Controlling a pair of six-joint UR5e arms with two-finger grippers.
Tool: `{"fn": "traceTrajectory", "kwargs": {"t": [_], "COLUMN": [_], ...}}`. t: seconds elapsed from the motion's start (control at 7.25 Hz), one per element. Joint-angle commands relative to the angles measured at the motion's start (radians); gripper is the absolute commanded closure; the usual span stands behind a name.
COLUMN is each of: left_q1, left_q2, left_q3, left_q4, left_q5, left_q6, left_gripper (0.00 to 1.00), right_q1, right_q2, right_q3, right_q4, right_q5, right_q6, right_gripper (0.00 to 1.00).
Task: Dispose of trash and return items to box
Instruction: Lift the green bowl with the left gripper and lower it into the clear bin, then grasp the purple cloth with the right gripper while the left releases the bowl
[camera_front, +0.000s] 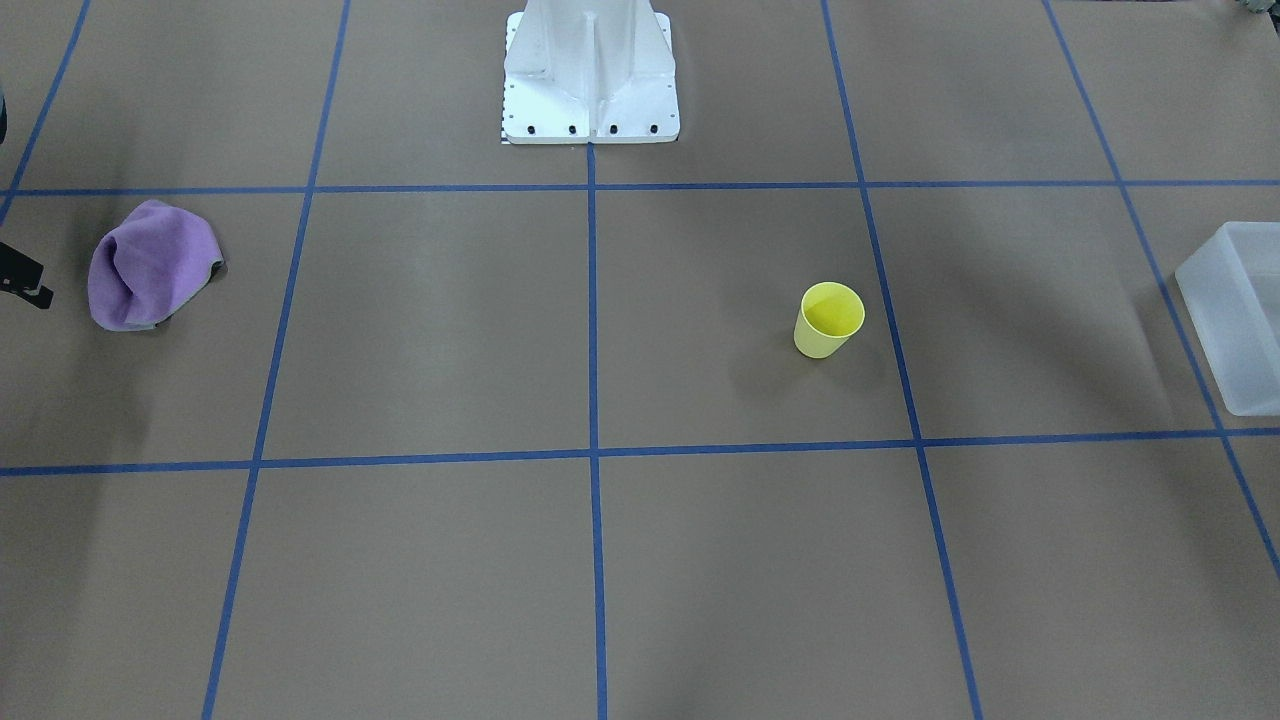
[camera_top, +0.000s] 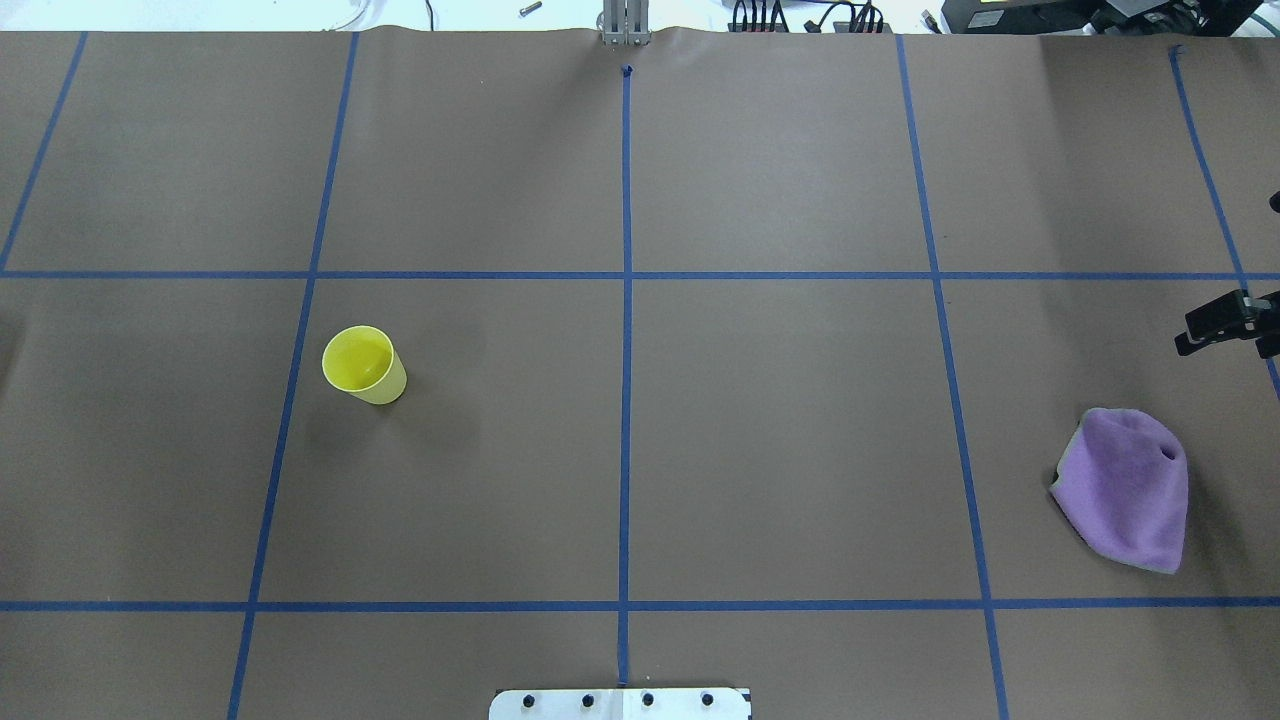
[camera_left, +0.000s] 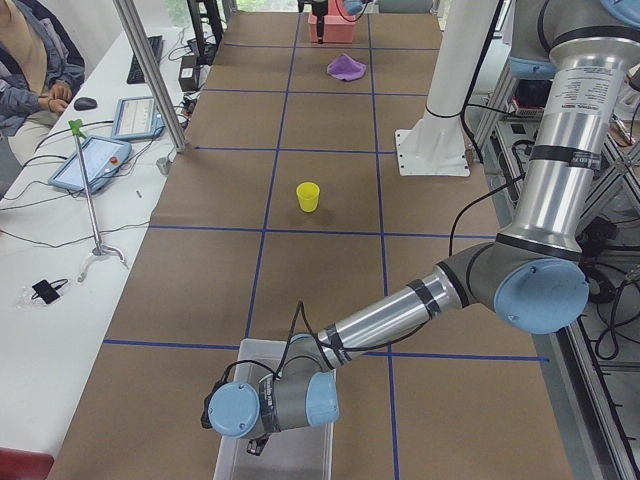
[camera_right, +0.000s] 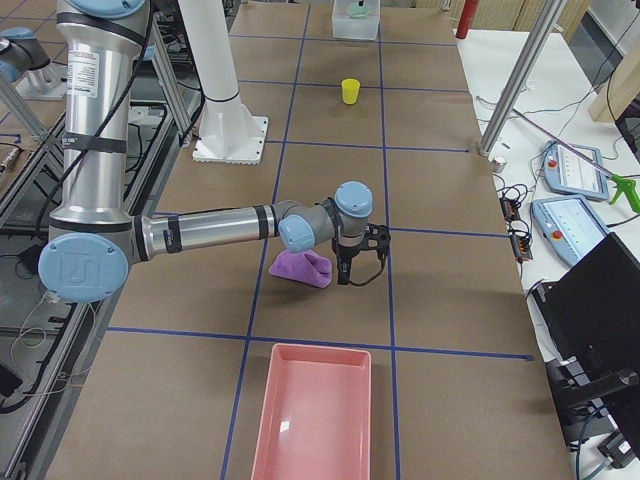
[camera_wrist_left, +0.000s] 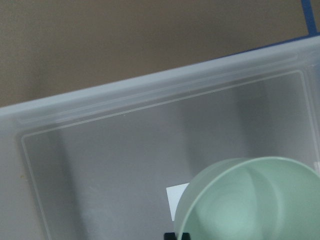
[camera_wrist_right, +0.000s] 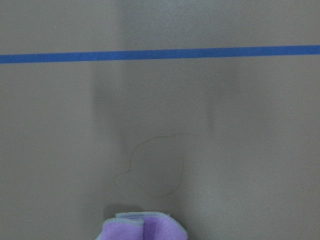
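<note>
Brown paper tabletop (camera_top: 800, 450) w/ blue tape grid (camera_top: 627, 400) — white bench (camera_left: 30, 350) alongside.

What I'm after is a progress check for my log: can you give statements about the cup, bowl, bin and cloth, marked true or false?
The yellow cup stands upright on the table. True.
The cup is inside the bin. False: it stands well apart from it.
The green bowl is over the bin's floor. True.
The purple cloth lies in the pink tray. False: it lies on the table, outside the tray.
</note>
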Motion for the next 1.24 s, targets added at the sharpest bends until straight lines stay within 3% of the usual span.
{"fn": "traceTrajectory", "kwargs": {"t": [0.0, 0.28, 0.83, 1.1], "left_q1": [0.001, 0.023, 0.171, 0.181], "left_q2": [-0.027, -0.025, 0.005, 0.016], "left_q3": [-0.067, -0.181, -0.388, -0.422], "left_q4": [0.010, 0.011, 0.004, 0.005], "left_q5": [-0.008, -0.033, -0.081, -0.083], "left_q6": [-0.171, -0.354, -0.710, -0.723], "left_gripper": [0.09, 0.06, 0.06, 0.06], "right_q1": [-0.051, -0.115, -0.172, -0.242], "right_q2": [-0.004, -0.041, -0.079, -0.107], "right_q3": [0.018, 0.029, 0.037, 0.040], "right_q4": [0.003, 0.089, 0.097, 0.190], "right_q5": [0.003, 0.003, 0.023, 0.011], "right_q6": [0.062, 0.139, 0.171, 0.279], "right_gripper": [0.00, 0.00, 0.00, 0.00]}}
